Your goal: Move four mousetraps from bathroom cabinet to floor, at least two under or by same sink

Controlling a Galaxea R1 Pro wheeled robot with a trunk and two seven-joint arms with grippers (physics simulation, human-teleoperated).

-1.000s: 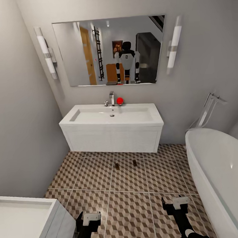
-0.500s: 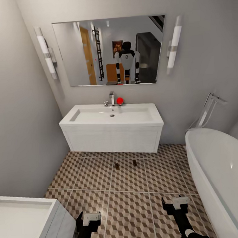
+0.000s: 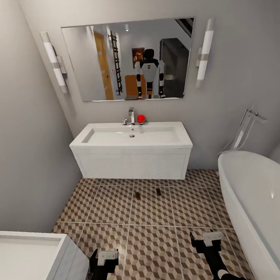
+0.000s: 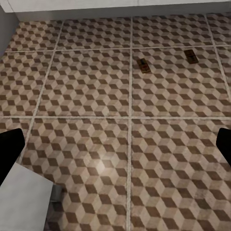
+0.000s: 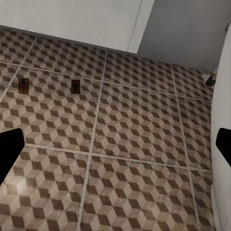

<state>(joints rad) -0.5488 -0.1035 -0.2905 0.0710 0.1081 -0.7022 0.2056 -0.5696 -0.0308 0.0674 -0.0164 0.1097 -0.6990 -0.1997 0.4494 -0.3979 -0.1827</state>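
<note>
Two mousetraps [image 3: 138, 195] [image 3: 158, 192] lie flat on the cube-patterned bathroom floor [image 3: 155, 247], just in front of the white wall-hung sink [image 3: 133, 159]. They show again as mousetraps [image 4: 143, 66] [image 4: 191, 56] in the left wrist view and as mousetraps [image 5: 23, 85] [image 5: 75, 85] in the right wrist view. My left gripper [image 3: 106, 258] [image 4: 115, 154] and right gripper [image 3: 209, 240] [image 5: 115, 147] hang low over the tiles, well short of the traps, both open and holding nothing. In the mirror an orange-brown block stands behind my reflection; I cannot tell whether it is the cabinet.
A big white tub [image 3: 260, 203] [image 5: 222, 96] lines the right side. A white unit [image 3: 27, 258] [image 4: 19, 202] stands close by my left arm. A grey wall closes the left side, and a red ball [image 3: 141, 118] sits by the sink's tap.
</note>
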